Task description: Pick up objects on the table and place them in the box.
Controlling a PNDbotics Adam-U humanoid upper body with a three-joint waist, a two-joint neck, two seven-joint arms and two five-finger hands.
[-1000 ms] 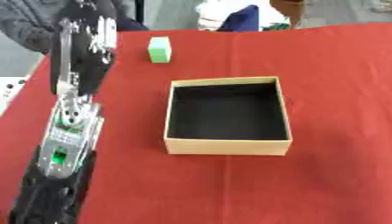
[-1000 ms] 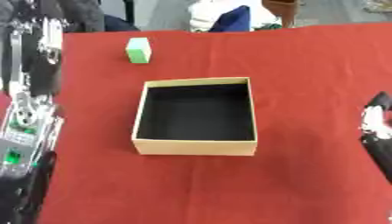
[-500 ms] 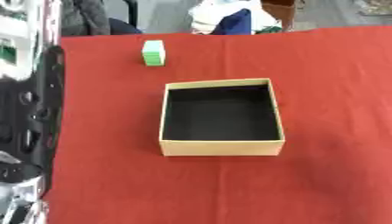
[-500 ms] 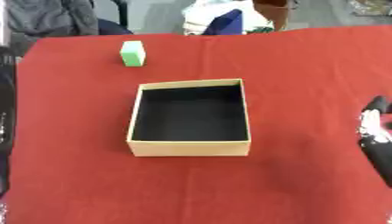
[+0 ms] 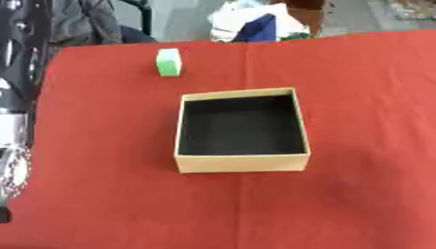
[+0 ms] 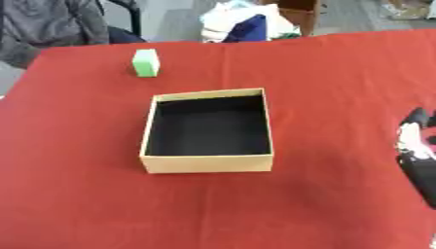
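A small green block (image 5: pixel 169 62) stands on the red tablecloth at the far left, behind the box and apart from it. The open tan cardboard box (image 5: pixel 241 164) with a dark inside sits mid-table, and nothing shows in it. My left arm (image 5: pixel 13 121) runs up the left edge of the left eye view, well left of the block. Its hand (image 5: pixel 19 39) is out of view. My right hand (image 6: pixel 415 146) rests open at the right edge of the right eye view, fingers up, to the right of the box.
The red cloth (image 6: pixel 323 73) covers the whole table. Beyond its far edge lie a white and blue bundle (image 5: pixel 255 22) and a grey garment on a chair (image 6: pixel 51 24).
My left arm has swung from over the table's left part out to the picture's left edge. The view has shifted a little. Block, box and right hand stay put.
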